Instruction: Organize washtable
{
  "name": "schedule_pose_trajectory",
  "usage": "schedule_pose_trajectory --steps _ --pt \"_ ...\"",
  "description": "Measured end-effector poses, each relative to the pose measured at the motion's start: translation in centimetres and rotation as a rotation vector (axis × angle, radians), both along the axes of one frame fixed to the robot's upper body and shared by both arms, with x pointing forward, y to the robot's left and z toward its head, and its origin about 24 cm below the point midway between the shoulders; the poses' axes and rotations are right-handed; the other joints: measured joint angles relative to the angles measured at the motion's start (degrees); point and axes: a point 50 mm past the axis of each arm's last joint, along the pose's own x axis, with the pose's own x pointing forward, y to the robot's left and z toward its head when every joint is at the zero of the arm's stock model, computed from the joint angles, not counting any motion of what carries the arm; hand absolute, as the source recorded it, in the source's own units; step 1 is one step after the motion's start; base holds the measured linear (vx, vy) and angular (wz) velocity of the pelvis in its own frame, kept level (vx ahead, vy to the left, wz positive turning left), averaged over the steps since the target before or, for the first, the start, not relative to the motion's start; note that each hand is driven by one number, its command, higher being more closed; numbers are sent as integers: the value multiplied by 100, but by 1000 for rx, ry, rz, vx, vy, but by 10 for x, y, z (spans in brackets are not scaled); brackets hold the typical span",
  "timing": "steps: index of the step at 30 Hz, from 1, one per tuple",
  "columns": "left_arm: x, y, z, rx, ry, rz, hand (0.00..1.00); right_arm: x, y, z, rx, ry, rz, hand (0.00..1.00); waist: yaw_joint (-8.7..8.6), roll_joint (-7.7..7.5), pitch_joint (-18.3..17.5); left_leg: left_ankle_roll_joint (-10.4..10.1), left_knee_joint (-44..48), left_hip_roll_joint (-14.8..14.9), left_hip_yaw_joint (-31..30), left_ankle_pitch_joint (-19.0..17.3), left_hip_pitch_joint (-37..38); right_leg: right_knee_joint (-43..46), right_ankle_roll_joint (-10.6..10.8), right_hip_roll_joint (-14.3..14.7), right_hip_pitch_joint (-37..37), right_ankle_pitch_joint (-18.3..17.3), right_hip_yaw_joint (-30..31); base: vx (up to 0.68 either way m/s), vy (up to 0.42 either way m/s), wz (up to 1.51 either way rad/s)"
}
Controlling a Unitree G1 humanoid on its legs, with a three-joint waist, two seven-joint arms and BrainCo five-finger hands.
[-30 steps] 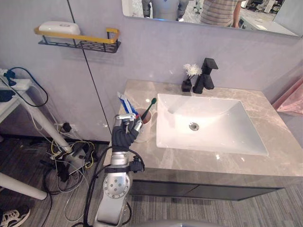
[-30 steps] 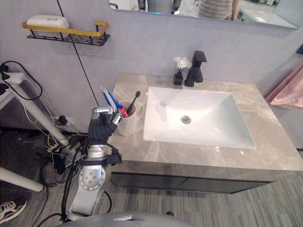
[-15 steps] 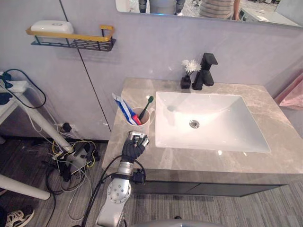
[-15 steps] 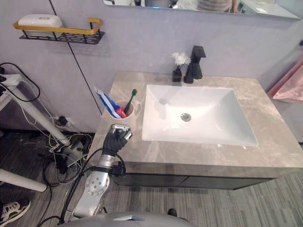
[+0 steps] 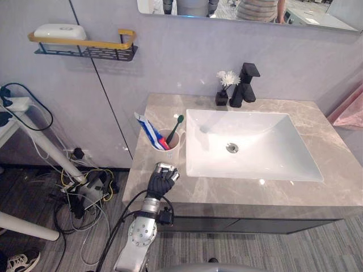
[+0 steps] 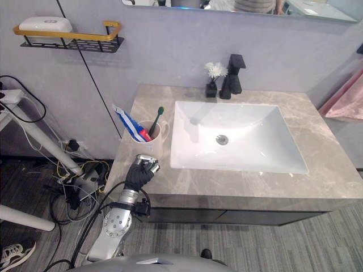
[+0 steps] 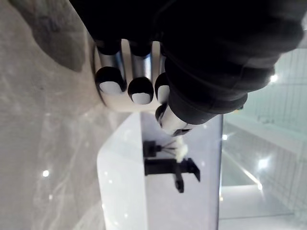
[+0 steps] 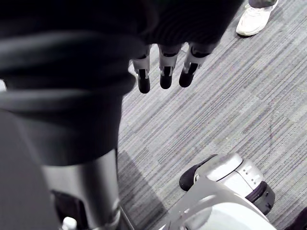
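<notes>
Bright even light — soft shadows, glints on counter (image 5: 244, 195)

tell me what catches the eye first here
The white sink set in the marble counter dominates. Left of it stands a cup holding a toothpaste tube and a toothbrush, with the left hand, fingers curled, at the counter's front edge before it.

Grey wall (image 5: 181, 56), mirror (image 5: 255, 8) above, striped grey carpet floor (image 5: 283, 249).

- We have drawn our left hand (image 5: 161, 180) back from the cup (image 5: 172, 148) to the counter's (image 5: 238, 195) front edge, fingers curled and empty.
- The toothpaste tube (image 5: 150, 131), released, now leans in the cup.
</notes>
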Motion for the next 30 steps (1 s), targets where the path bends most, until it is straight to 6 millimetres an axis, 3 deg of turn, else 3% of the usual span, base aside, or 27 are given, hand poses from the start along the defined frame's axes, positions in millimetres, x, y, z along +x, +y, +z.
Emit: schedule_pose_trajectory --steps 17,21,30 --pt "20 6 2 48 -28 32 100 4 -3 0 -6 -9 5 0 -10 40 102 2 -55 -8 142 1 49 -14 11 15 -101 21 133 6 1 -4" --pt "32 7 3 81 -41 54 100 8 -4 0 -7 -14 7 0 -131 39 105 2 -60 -12 152 1 45 -21 11 15 -113 23 142 1 1 -1" --pt "39 13 5 113 -59 121 100 10 -7 -1 -11 -13 1 0 -143 77 123 -4 -55 -7 178 14 -50 -32 -2 27 -213 47 165 -1 0 -1"
